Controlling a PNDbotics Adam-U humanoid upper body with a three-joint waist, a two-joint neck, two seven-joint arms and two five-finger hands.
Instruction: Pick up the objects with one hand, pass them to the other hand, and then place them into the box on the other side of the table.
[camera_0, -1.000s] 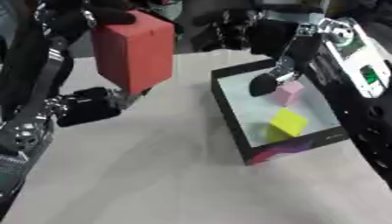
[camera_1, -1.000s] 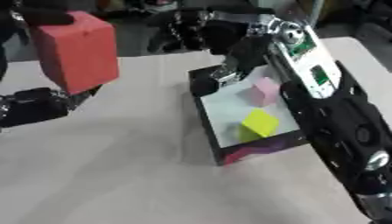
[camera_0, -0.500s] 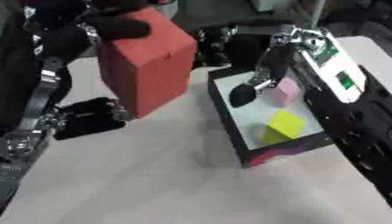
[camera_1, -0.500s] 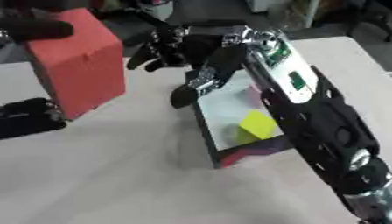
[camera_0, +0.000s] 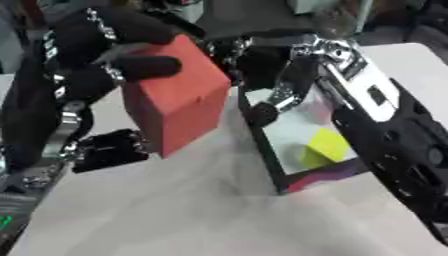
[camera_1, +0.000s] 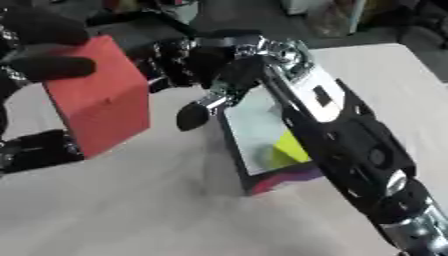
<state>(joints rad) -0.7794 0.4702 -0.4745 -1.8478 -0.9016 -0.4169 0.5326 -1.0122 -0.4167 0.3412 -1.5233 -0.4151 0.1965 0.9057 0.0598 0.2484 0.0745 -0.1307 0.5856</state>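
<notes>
A pale beige worktop (camera_0: 175, 210) fills most of the view, its surface plain and matte. A box (camera_0: 302, 175) sits on it toward the right, open at the top, with dark walls, a pale floor and a pink and purple patch on its near corner. Inside the box lies a yellow block (camera_0: 325, 145), near the front. A black gripper holds a red block above the worktop at the left, well apart from the box, with bare surface between them. The near part of the worktop carries nothing but soft shadows. The far right corner of the worktop (camera_1: 394, 75) shows beyond the box.
</notes>
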